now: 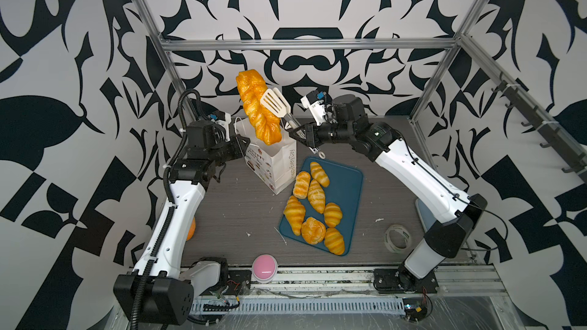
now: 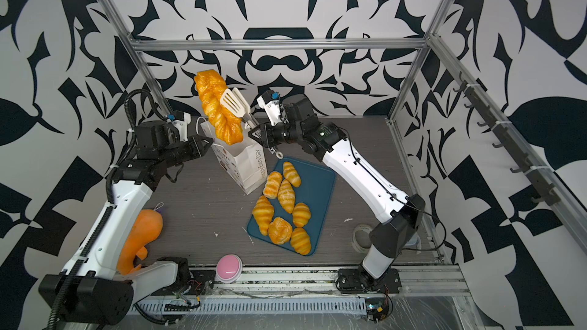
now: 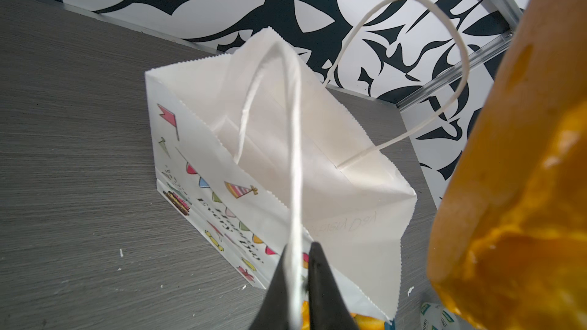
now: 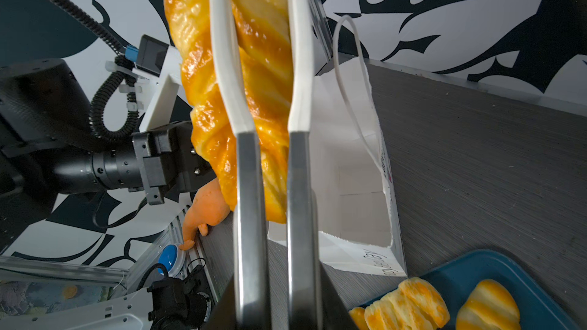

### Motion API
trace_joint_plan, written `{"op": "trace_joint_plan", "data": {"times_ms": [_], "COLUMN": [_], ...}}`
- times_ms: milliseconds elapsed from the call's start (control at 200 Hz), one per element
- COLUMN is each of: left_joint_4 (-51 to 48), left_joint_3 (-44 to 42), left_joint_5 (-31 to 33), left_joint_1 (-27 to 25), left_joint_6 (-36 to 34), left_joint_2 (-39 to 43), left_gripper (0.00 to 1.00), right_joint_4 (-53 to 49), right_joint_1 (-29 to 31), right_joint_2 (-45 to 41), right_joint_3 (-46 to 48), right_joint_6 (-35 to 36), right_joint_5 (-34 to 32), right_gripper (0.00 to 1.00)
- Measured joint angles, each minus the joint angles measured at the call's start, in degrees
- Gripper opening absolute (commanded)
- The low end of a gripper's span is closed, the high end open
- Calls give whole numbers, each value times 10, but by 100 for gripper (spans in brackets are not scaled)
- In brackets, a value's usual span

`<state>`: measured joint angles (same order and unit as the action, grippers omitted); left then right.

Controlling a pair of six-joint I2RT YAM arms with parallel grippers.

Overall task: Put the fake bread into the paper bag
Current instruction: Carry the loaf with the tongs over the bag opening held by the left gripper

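A long braided loaf of fake bread point(image 1: 259, 107) point(image 2: 217, 109) point(image 4: 254, 58) hangs tilted over the open mouth of the white paper bag point(image 1: 273, 163) point(image 2: 244, 163) point(image 4: 349, 169). White-tipped metal tongs point(image 1: 276, 104) point(image 4: 247, 185) clamp it, and my right gripper point(image 1: 297, 136) point(image 4: 278, 300) holds their handles. My left gripper point(image 1: 246, 144) point(image 3: 297, 274) is shut on the bag's near cord handle point(image 3: 295, 153), holding the bag point(image 3: 317, 160) open. Several croissants point(image 1: 316, 195) and a round bun point(image 1: 313, 230) lie on the blue tray point(image 1: 346, 185).
A pink button point(image 1: 264, 268) sits at the front edge, a tape roll point(image 1: 397, 238) lies right of the tray, and an orange plush toy point(image 2: 143, 233) lies beside the left arm. Metal frame posts and patterned walls close in the grey table point(image 1: 241, 204).
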<state>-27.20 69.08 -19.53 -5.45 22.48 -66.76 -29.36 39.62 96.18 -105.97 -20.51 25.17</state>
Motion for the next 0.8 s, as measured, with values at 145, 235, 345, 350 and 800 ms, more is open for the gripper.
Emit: {"op": "trace_joint_plan", "data": {"times_ms": [145, 235, 345, 350, 800], "left_joint_4": [0, 0, 0, 0, 3], "left_joint_3": [0, 0, 0, 0, 0], "left_joint_5": [0, -1, -2, -2, -5], "left_joint_1": [3, 5, 6, 6, 7], "left_joint_6": [1, 1, 2, 2, 3], "left_joint_2": [0, 1, 1, 1, 1], "left_gripper": [13, 13, 13, 13, 13], "right_joint_4": [1, 1, -1, -2, -56], "right_joint_1": [1, 1, 2, 2, 2], "right_joint_2": [18, 26, 33, 34, 56], "right_joint_3": [-7, -7, -8, -8, -37], "right_joint_6": [0, 0, 2, 2, 43], "right_joint_5": [4, 4, 3, 3, -45], "right_gripper": [30, 30, 30, 30, 31]}}
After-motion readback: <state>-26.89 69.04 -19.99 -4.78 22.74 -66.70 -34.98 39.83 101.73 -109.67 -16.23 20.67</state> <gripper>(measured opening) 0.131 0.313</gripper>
